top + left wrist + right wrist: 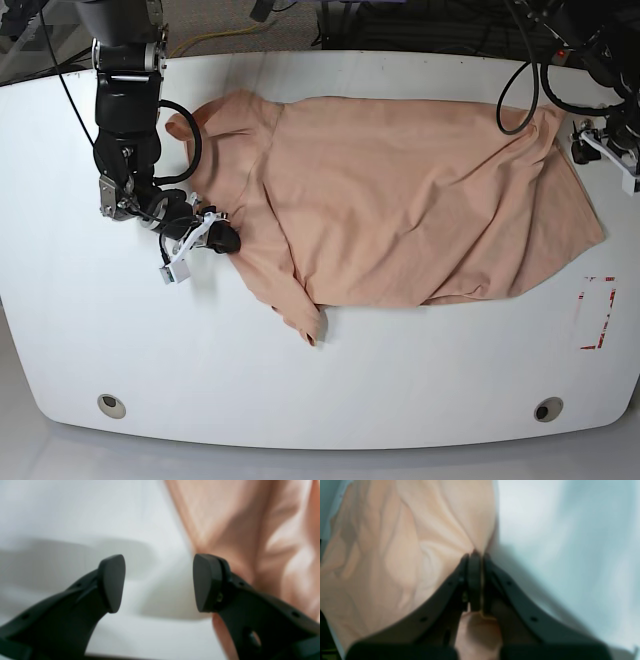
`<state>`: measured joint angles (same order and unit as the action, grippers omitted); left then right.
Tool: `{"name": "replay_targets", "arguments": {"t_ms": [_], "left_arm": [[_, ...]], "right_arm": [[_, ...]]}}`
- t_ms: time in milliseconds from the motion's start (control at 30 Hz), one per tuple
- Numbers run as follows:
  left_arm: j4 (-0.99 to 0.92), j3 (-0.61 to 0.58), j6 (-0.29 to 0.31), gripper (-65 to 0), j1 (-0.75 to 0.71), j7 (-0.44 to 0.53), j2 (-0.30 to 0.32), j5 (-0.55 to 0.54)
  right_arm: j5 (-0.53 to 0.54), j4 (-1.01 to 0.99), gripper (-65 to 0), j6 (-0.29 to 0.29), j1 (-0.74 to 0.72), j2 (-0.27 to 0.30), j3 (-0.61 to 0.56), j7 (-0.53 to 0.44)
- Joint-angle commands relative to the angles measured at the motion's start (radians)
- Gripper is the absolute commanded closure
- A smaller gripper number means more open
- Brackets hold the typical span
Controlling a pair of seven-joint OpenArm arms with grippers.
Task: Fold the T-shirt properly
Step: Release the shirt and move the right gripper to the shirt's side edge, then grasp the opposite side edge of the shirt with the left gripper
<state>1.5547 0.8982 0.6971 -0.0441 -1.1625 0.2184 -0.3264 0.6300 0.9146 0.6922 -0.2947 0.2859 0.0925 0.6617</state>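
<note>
**Inspector:** Left wrist view first.

**Assistant:** The left hand [159, 582] is spread, nothing between its dark pads. One pad, held well above the table, lines up with the hem of the shirt [262, 530]; the other is over bare white table [62, 517]. Cloth is thin, peach, softly creased.

**Inspector:** Right wrist view?

**Assistant:** The right hand [475, 555] is pinched tight on an edge of the shirt [407, 542]. Wrinkles radiate from the pinch, so the fabric seems under pull. View is blurred.

**Inspector:** Base view?

**Assistant:** The shirt [400, 210] lies spread across the table [300, 400], rumpled, one sleeve curled near the back edge. The right hand [222, 240] grips its side by the sleeve; the left hand [585, 150] is at the far corner, detail too small to read.

**Inspector:** Recommendation?

**Assistant:** In my judgement, close the left hand on the hem before any lift, then raise both together, keeping the cloth taut so the fold lands flat.
</note>
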Motion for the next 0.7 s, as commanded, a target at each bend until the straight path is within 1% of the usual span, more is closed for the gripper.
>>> {"name": "replay_targets", "arguments": {"t_ms": [0, 267, 300, 367, 433, 500, 533, 667], "left_arm": [[0.01, -0.049, 0.001, -38.8, 0.026, 0.019, 0.022, -0.01], [0.01, -0.241, 0.001, -38.1, 0.059, 0.029, 0.022, -0.01], [0.01, -0.264, 0.001, -36.7, 0.059, 0.04, 0.022, -0.01], [0.007, -0.316, 0.001, -27.1, 0.057, 0.072, 0.023, -0.01], [-0.004, -0.34, 0.001, -19.7, 0.054, 0.083, 0.023, -0.009], [-0.035, -0.35, 0.001, -14.3, 0.06, 0.085, 0.028, -0.009], [-0.052, -0.35, 0.001, -13.3, 0.06, 0.085, 0.04, -0.009], [-0.136, -0.351, 0.001, -12.9, 0.086, 0.092, 0.077, -0.01]], "right_arm": [[0.0, 0.065, 0.0, 0.006, 0.005, 0.011, 0.005, -0.003], [0.0, 0.139, 0.0, 0.006, 0.059, 0.011, 0.01, -0.001], [0.003, 0.14, 0.0, 0.006, 0.062, 0.011, 0.01, -0.001], [0.006, 0.143, 0.0, 0.006, 0.071, 0.011, 0.011, -0.001], [0.008, 0.143, 0.0, 0.006, 0.079, 0.011, 0.011, -0.001], [0.008, 0.143, 0.0, 0.006, 0.081, 0.011, 0.011, -0.001], [0.008, 0.143, 0.0, 0.006, 0.082, 0.011, 0.011, -0.001], [0.008, 0.143, 0.0, 0.006, 0.094, 0.011, 0.014, -0.001]]}}
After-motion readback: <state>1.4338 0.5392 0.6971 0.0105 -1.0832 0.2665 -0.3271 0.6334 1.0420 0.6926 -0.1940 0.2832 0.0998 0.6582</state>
